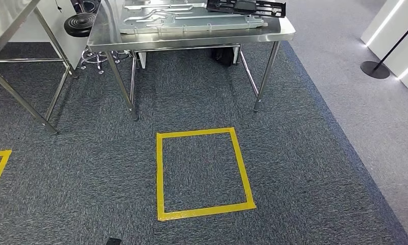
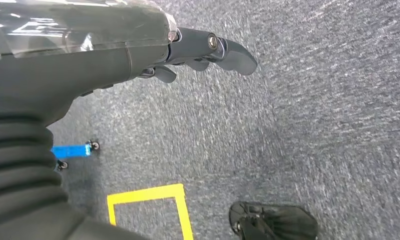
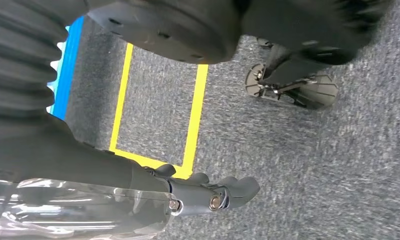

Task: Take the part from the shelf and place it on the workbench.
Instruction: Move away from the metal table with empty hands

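Both hands hang down holding nothing: the left hand (image 2: pixel 208 50) and right hand (image 3: pixel 213 192) have loose fingers. The steel table (image 1: pixel 191 35) stands ahead, so the robot likely must walk to the shelf first.

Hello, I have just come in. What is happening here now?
Nothing is being handled at this moment. The robot stands on grey carpet, facing a steel workbench that carries a large metal plate and a black part. A yellow taped square marks the floor before it. The left hand and right hand hang over the carpet, and no part is seen in their fingers.
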`<state>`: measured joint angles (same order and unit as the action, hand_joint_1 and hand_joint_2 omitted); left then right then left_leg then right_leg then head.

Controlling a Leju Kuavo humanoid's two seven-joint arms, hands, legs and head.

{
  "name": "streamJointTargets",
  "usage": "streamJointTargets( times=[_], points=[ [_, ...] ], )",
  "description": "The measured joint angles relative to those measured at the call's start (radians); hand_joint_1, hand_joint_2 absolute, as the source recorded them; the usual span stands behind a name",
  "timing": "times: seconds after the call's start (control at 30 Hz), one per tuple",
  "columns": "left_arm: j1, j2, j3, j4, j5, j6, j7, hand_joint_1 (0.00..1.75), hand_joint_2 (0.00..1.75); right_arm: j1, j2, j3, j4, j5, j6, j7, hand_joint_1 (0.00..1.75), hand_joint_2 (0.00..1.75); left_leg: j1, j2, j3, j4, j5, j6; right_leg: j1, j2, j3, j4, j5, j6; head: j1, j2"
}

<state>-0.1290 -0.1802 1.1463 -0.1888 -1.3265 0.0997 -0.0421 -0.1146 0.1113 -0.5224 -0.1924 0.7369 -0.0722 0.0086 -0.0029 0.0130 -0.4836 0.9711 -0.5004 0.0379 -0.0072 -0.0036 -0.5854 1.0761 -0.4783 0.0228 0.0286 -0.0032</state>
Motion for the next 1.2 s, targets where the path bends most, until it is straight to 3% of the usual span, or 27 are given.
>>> streamJointTargets(
  times=[0.07, 0.17, 0.2, 0.23, 0.33, 0.37, 0.4, 0.43, 0.47, 0.53, 0.63, 0.7, 0.77, 0.83, 0.87, 0.9, 0.93, 1.0, 1.07, 1.13, 1.2],
  points=[
    [-0.003, 0.001, -0.009, 0.000, -0.007, -0.002, 0.012, 0.00, 1.75, -0.002, 0.005, 0.003, 0.000, 0.005, -0.001, 0.003, 0.00, 1.75, -0.003, 0.000, -0.005, 0.003, 0.001, -0.008, 0.007, -0.001, 0.039, -0.080, 0.015, -0.013, 0.000, 0.000],
    [-0.008, 0.002, -0.016, 0.000, -0.013, -0.009, 0.024, 0.00, 1.75, -0.003, 0.013, 0.006, 0.001, 0.013, -0.001, 0.008, 0.00, 1.75, -0.002, 0.000, -0.011, 0.006, -0.001, -0.025, 0.006, -0.001, 0.040, -0.095, 0.017, -0.026, 0.000, 0.000],
    [-0.010, 0.004, -0.018, 0.000, -0.014, -0.010, 0.026, 0.00, 1.75, -0.003, 0.017, 0.008, 0.001, 0.014, -0.001, 0.009, 0.00, 1.75, -0.002, -0.001, -0.018, 0.022, -0.014, -0.029, 0.003, -0.002, 0.041, -0.102, 0.021, -0.032, 0.000, 0.000],
    [-0.011, 0.005, -0.019, 0.000, -0.016, -0.011, 0.027, 0.00, 1.75, -0.004, 0.020, 0.009, 0.001, 0.015, -0.001, 0.009, 0.00, 1.75, -0.001, -0.003, -0.034, 0.058, -0.038, -0.034, 0.000, -0.003, 0.042, -0.109, 0.025, -0.037, 0.000, 0.000],
    [-0.007, 0.010, -0.031, 0.000, -0.010, -0.014, 0.030, 0.00, 1.75, -0.006, 0.024, 0.015, 0.001, 0.012, -0.001, 0.009, 0.00, 1.75, 0.008, -0.006, -0.124, 0.250, -0.129, -0.047, -0.001, -0.004, 0.038, -0.110, 0.029, -0.042, 0.000, 0.000],
    [0.001, 0.012, -0.042, 0.000, 0.000, -0.015, 0.031, 0.00, 1.75, -0.006, 0.025, 0.020, -0.001, 0.007, -0.001, 0.009, 0.00, 1.75, 0.011, -0.006, -0.143, 0.290, -0.136, -0.051, -0.001, -0.003, 0.037, -0.108, 0.029, -0.042, 0.000, 0.000],
    [0.010, 0.015, -0.056, 0.000, 0.015, -0.016, 0.031, 0.00, 1.75, -0.006, 0.025, 0.026, -0.004, -0.002, -0.001, 0.009, 0.00, 1.75, 0.013, -0.006, -0.145, 0.292, -0.121, -0.054, -0.001, -0.002, 0.036, -0.105, 0.028, -0.041, 0.000, 0.000],
    [0.020, 0.019, -0.074, 0.000, 0.036, -0.017, 0.032, 0.00, 1.75, -0.005, 0.025, 0.033, -0.009, -0.014, 0.000, 0.009, 0.00, 1.75, 0.016, -0.006, -0.129, 0.255, -0.089, -0.056, -0.002, 0.000, 0.036, -0.101, 0.026, -0.039, 0.000, 0.000],
    [0.029, 0.022, -0.091, 0.000, 0.059, -0.019, 0.033, 0.00, 1.75, -0.006, 0.024, 0.041, -0.016, -0.027, 0.001, 0.009, 0.00, 1.75, 0.019, -0.006, -0.097, 0.184, -0.048, -0.058, -0.003, 0.002, 0.036, -0.096, 0.024, -0.035, 0.000, 0.000],
    [0.042, 0.028, -0.126, 0.000, 0.107, -0.022, 0.033, 0.00, 1.75, -0.006, 0.023, 0.056, -0.030, -0.055, 0.002, 0.009, 0.00, 1.75, 0.020, -0.008, -0.045, 0.062, -0.002, -0.053, 0.000, 0.004, 0.031, -0.084, 0.018, -0.025, 0.000, 0.000],
    [0.064, 0.034, -0.185, 0.000, 0.187, -0.027, 0.033, 0.00, 1.75, -0.002, 0.018, 0.083, -0.047, -0.099, 0.004, 0.008, 0.00, 1.75, 0.015, -0.012, -0.039, 0.031, 0.003, -0.033, 0.002, 0.004, 0.023, -0.078, 0.020, -0.008, 0.000, 0.000],
    [0.076, 0.041, -0.225, -0.001, 0.239, -0.029, 0.033, 0.00, 0.87, 0.007, 0.013, 0.101, -0.055, -0.128, 0.008, 0.008, 0.00, 1.75, 0.016, -0.010, -0.040, 0.028, 0.010, -0.018, -0.001, 0.004, 0.018, -0.065, 0.009, 0.003, 0.000, 0.000],
    [0.080, 0.047, -0.265, -0.005, 0.289, -0.031, 0.033, 0.00, 0.00, 0.020, 0.008, 0.120, -0.058, -0.157, 0.013, 0.008, 0.00, 1.75, 0.018, -0.009, -0.044, 0.024, 0.017, -0.007, -0.004, 0.004, -0.019, 0.018, -0.047, 0.011, 0.000, 0.000],
    [0.084, 0.054, -0.307, -0.014, 0.341, -0.034, 0.033, 0.00, 0.00, 0.036, 0.003, 0.137, -0.059, -0.188, 0.017, 0.005, 0.00, 1.75, 0.015, -0.007, -0.051, 0.025, 0.020, -0.002, -0.005, 0.004, -0.082, 0.161, -0.119, 0.017, 0.000, 0.000],
    [0.086, 0.057, -0.328, -0.021, 0.368, -0.036, 0.033, 0.00, 0.00, 0.044, 0.001, 0.146, -0.059, -0.203, 0.019, 0.003, 0.00, 1.75, 0.014, -0.005, -0.053, 0.025, 0.020, -0.002, -0.005, 0.004, -0.101, 0.211, -0.135, 0.017, 0.000, 0.000],
    [0.087, 0.060, -0.348, -0.029, 0.393, -0.038, 0.033, 0.00, 0.00, 0.052, -0.001, 0.155, -0.059, -0.218, 0.020, 0.002, 0.00, 1.75, 0.012, -0.003, -0.054, 0.026, 0.020, -0.001, -0.005, 0.004, -0.102, 0.223, -0.131, 0.016, 0.000, 0.000],
    [0.087, 0.063, -0.367, -0.039, 0.417, -0.039, 0.033, 0.00, 0.00, 0.061, -0.003, 0.163, -0.058, -0.231, 0.021, 0.002, 0.00, 1.75, 0.011, -0.002, -0.053, 0.026, 0.020, -0.002, -0.005, 0.004, -0.081, 0.190, -0.108, 0.012, 0.000, 0.000],
    [0.085, 0.068, -0.407, -0.061, 0.467, -0.042, 0.033, 0.00, 0.00, 0.079, -0.009, 0.181, -0.057, -0.258, 0.021, 0.002, 0.00, 1.75, 0.008, -0.004, -0.051, 0.026, 0.020, -0.002, -0.001, 0.003, 0.000, 0.044, -0.044, -0.002, 0.000, 0.000],
    [0.085, 0.073, -0.450, -0.082, 0.518, -0.045, 0.033, 0.00, 0.00, 0.098, -0.016, 0.199, -0.057, -0.288, 0.023, 0.001, 0.00, 1.75, 0.005, -0.004, -0.053, 0.028, 0.020, -0.009, 0.005, 0.003, 0.053, -0.066, -0.013, -0.014, 0.000, 0.000],
    [0.089, 0.079, -0.494, -0.097, 0.571, -0.048, 0.033, 0.00, 0.00, 0.109, -0.020, 0.218, -0.057, -0.319, 0.028, -0.001, 0.00, 1.75, 0.005, -0.002, -0.056, 0.028, 0.022, -0.021, 0.011, 0.003, 0.056, -0.086, -0.012, -0.021, 0.000, 0.000],
    [0.096, 0.086, -0.537, -0.107, 0.622, -0.051, 0.034, 0.00, 0.00, 0.114, -0.022, 0.236, -0.059, -0.347, 0.033, -0.002, 0.00, 1.75, 0.006, -0.002, -0.059, 0.034, 0.015, -0.032, 0.005, 0.003, 0.060, -0.098, -0.004, -0.030, 0.000, 0.000]
  ],
)
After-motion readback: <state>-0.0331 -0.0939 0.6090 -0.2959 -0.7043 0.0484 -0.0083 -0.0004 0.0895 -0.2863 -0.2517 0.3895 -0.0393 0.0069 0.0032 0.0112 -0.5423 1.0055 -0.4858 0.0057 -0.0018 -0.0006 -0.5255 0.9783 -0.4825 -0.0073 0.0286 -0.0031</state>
